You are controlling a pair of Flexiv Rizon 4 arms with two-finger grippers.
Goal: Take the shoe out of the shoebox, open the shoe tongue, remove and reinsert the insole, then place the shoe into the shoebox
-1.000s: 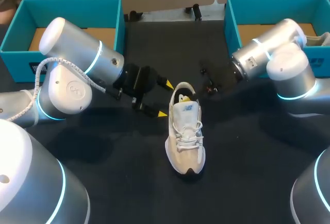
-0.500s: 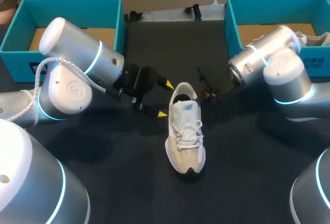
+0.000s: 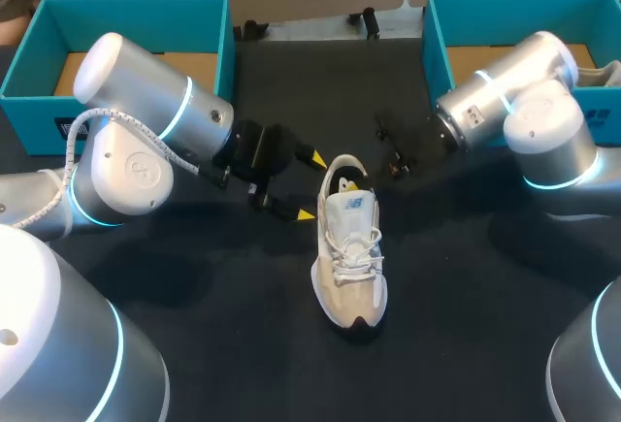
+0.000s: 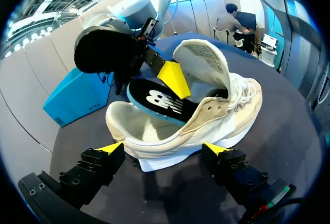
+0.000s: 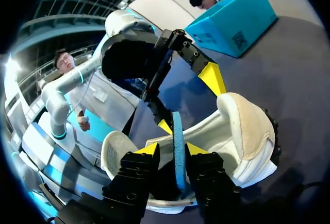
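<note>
The left gripper [image 3: 309, 186] stands open at ten o'clock of the shoe [image 3: 349, 252], which sits upright on the table [image 3: 243, 330], toe toward six o'clock. From two o'clock, the right gripper [image 5: 172, 149] pinches the blue-edged insole [image 5: 177, 128], which stands edgewise in the heel.

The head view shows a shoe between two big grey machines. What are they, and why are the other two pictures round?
Those are two robot arms at a black table. The head view looks down from above. Each round picture comes from a camera on one arm's wrist. A cream-white lace-up shoe stands on the table, between two teal cardboard boxes. The right arm's yellow-tipped fingers pinch the shoe's black insole with a blue edge, its heel end lifted out of the shoe. The left arm's fingers are open beside the heel, holding nothing.
</note>
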